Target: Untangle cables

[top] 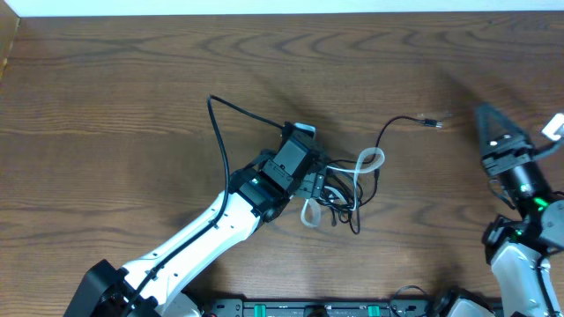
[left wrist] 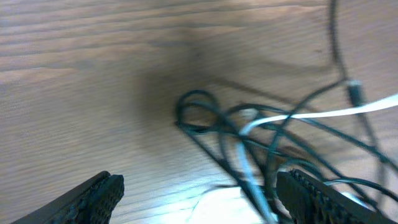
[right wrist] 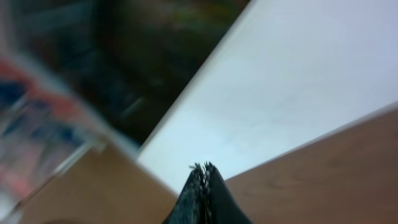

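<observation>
**Overhead.** The left tool [top: 324, 187] is low over the cables [top: 342, 201], jaws apart, with the knot right at its tips. A white cable [top: 371, 159] loops out just beyond the tool. From that loop a black cord [top: 388, 132] runs on to a small plug [top: 430, 122], well apart from both tools. A second black strand [top: 218, 132] arcs away behind the left wrist. The right tool [top: 485, 113] is over bare table [top: 132, 79], well apart from the tangle. Its jaws are together and hold nothing.

**Left wrist.** The two fingers [left wrist: 93, 198] frame the lower corners, wide apart. The knot lies ahead of and between them, nearer the right-hand finger, and the white cable crosses it. The view is blurred, so I cannot tell whether anything touches.

**Right wrist.** The fingertips are pressed together and empty. The view is blurred. Ahead of the tips are a white surface [right wrist: 311, 74] and a strip of table.
</observation>
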